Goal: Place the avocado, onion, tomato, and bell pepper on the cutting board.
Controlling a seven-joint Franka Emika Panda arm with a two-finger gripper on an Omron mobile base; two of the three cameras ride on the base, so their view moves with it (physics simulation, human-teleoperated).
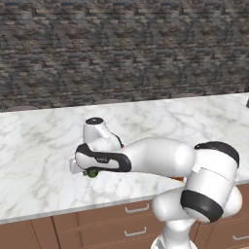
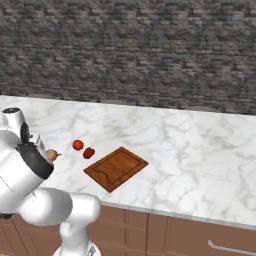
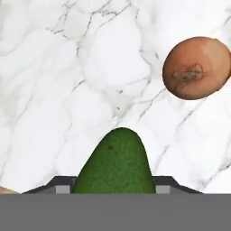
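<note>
My gripper (image 3: pixel 115 187) is shut on the dark green avocado (image 3: pixel 116 164), whose pointed end juts out between the fingertips. In the left base view the gripper (image 1: pixel 90 171) hangs low over the marble counter with the avocado (image 1: pixel 91 173) under the hand. The tan-brown onion (image 3: pixel 197 67) lies on the counter just beyond it, also seen as the onion (image 2: pixel 52 155) by my arm. A red tomato (image 2: pixel 77 145) and a darker red bell pepper (image 2: pixel 89 153) sit between the onion and the reddish-brown cutting board (image 2: pixel 116 168), which is bare.
The white marble counter (image 2: pixel 190 150) runs wide to the right of the board, with a dark brick wall behind it. Wooden drawers (image 1: pixel 131 221) line the front below its edge. My own arm hides the board in the left base view.
</note>
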